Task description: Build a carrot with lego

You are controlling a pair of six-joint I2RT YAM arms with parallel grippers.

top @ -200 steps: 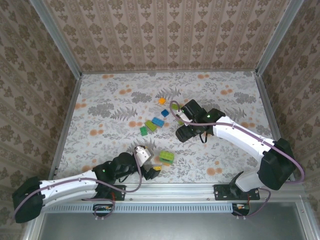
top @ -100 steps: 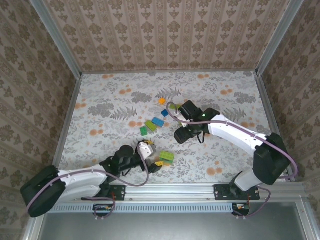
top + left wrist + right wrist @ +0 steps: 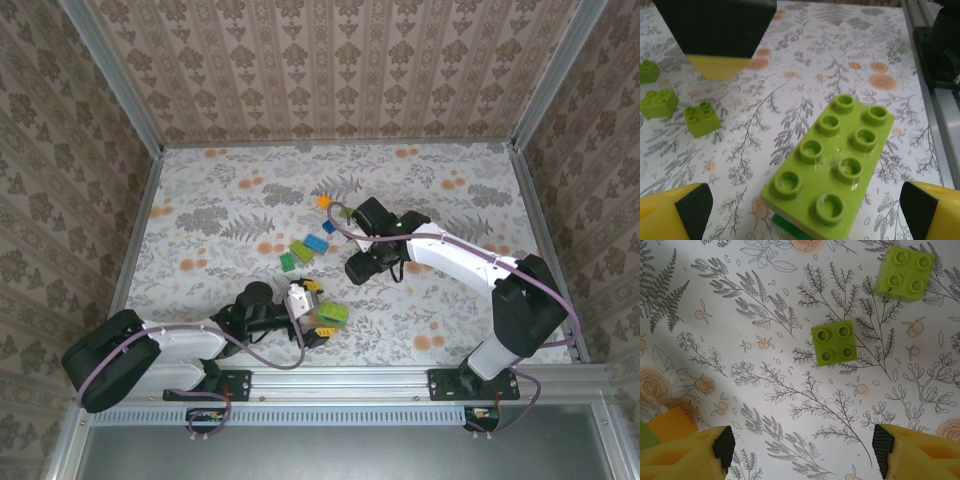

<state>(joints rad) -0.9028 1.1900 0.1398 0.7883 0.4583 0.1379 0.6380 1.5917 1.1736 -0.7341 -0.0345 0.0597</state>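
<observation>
A lime two-by-four brick [image 3: 832, 162] lies on a dark green piece [image 3: 785, 227] on the floral table; this stack is the lime block [image 3: 333, 314] near the front edge. My left gripper [image 3: 802, 207] is open, and the lime brick lies between its yellow fingers [image 3: 675, 210] without touching them. My right gripper [image 3: 802, 445] hangs open over bare cloth at mid-table [image 3: 358, 270]. Two small lime bricks [image 3: 835, 342] [image 3: 904, 272] lie ahead of it. An orange piece [image 3: 670, 424] sits by its left finger.
Loose bricks lie scattered at mid-table: an orange one [image 3: 324, 201], two blue ones [image 3: 329, 225] [image 3: 316, 243], a green one [image 3: 301, 250] and a lime one [image 3: 288, 262]. The metal rail [image 3: 330, 378] runs along the front edge, close to the lime stack.
My left gripper has slid right along the front edge until its open fingers flank the lime stack. The right gripper has drifted slightly left and sunk lower.
</observation>
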